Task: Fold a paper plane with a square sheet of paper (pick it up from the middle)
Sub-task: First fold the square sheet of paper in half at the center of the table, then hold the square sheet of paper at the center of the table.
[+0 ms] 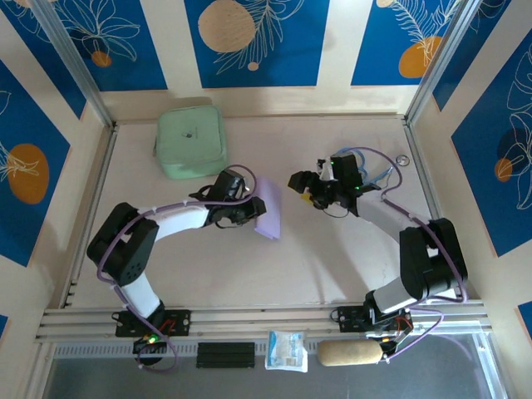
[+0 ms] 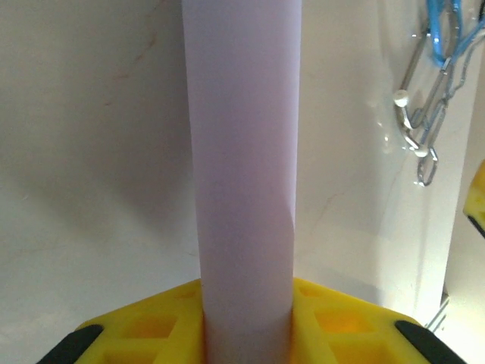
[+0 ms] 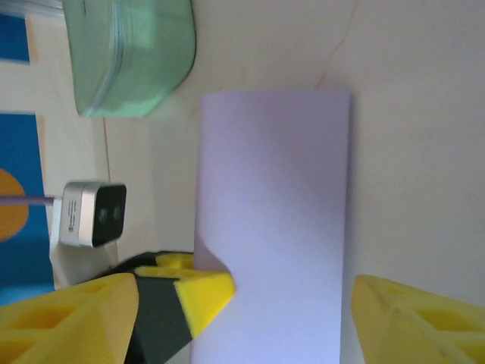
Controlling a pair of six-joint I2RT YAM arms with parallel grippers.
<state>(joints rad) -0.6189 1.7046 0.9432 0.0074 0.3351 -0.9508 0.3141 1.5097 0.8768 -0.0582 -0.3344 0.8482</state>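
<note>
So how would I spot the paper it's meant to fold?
Find the pale table between the two arms. Near its middle, the left hand pinches a sheet of paper. It is thin, plain and pale lilac, unlike the puffy mint-green pouch behind it.
</note>
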